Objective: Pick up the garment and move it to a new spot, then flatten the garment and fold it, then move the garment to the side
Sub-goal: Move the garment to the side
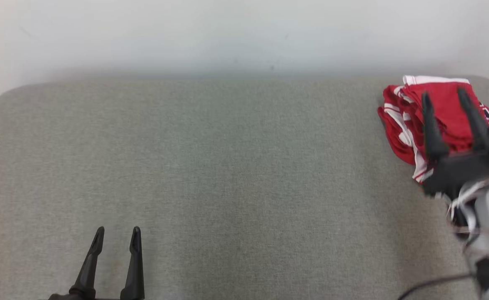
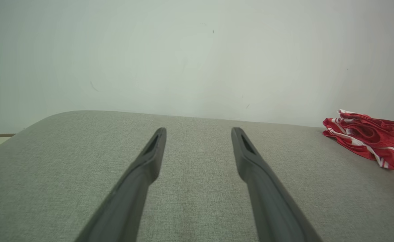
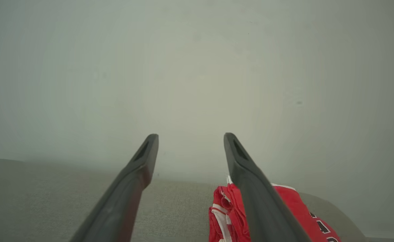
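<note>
Risk of a partial grab comes first: the garment (image 1: pixel 448 110) lies bunched at the far right corner of the table (image 1: pixel 244 166), close to both edges. Closing on one loose fold could lift a single layer or drag the heap over the edge (several folds overlap). The right claw (image 1: pixel 443 93) is poised over the heap with its fingers spread wide toward the far edge, holding nothing. The left claw (image 1: pixel 118 230) sits at the near edge, left of centre, equally wide open and empty.
</note>
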